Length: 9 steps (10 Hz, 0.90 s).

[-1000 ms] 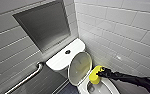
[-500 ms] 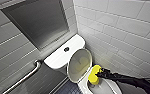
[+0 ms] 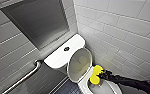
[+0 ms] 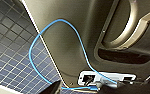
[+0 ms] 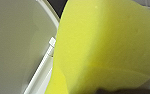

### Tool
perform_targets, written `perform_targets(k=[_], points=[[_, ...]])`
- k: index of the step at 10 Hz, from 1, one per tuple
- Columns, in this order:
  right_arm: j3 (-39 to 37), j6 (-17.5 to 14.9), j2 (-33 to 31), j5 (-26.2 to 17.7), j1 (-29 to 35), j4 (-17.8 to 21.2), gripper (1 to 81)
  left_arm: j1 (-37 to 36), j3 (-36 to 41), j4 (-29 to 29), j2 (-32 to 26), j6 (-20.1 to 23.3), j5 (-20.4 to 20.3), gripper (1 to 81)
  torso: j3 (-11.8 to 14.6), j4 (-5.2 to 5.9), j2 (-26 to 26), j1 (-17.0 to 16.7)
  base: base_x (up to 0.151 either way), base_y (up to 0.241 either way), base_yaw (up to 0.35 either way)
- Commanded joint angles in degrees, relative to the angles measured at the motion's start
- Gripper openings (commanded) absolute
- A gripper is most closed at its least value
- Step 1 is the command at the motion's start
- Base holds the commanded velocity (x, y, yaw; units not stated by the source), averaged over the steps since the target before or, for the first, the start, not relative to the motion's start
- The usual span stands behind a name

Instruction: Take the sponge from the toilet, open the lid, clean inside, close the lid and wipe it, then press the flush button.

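Since the lid (image 3: 79,63) is standing up against the tank, I'd put us in the clean-inside part of the job. The right pincer (image 3: 102,75) comes in from the right and is clamped on the sponge (image 3: 96,75). I can't make out the fingers themselves, but the yellow block hangs off its tip and looks a bit squashed, so I read that as a closed grip. The sponge sits right at the back rim of the bowl (image 3: 110,88), just below the raised lid and near its hinge. In the right wrist view it sits huge in front of the camera, with the lid's pale underside beside it. To do this bit well, imo: grip firmly, because a soft block on glossy ceramic will want to slip or fold, and dropping it into the bowl would be the annoying failure. Put a broad face of the sponge on the inner wall rather than a corner, then sweep around under the rim with light, even pressure. Watch the arm near the lid too, since a nudge there could tip it shut onto the wrist. The flush button (image 3: 66,48) sits in the middle of the tank top of the toilet (image 3: 57,59), well apart from the sponge, and nothing is touching it
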Motion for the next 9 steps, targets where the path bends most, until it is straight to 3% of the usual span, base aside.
perform_targets(k=[1,7,9], points=[[8.42,0.69,-8.94,-1.43,0.97,-0.47,1.0,1.61,0.62,0.12,-0.46,0.20,5.27,81.1,0.00,0.00,0.00,0.00,0.000,0.000,0.000],[17.57,2.27,-18.52,3.24,-4.21,-0.20,1.0,1.61,0.62,0.12,-0.11,0.20,4.92,81.1,0.00,0.02,0.00,0.00,0.000,0.000,0.000],[20.99,2.79,-22.65,7.88,-7.47,0.59,1.0,1.61,0.70,0.21,0.15,0.29,4.83,81.1,0.00,0.02,0.00,0.00,0.000,0.000,0.000]])
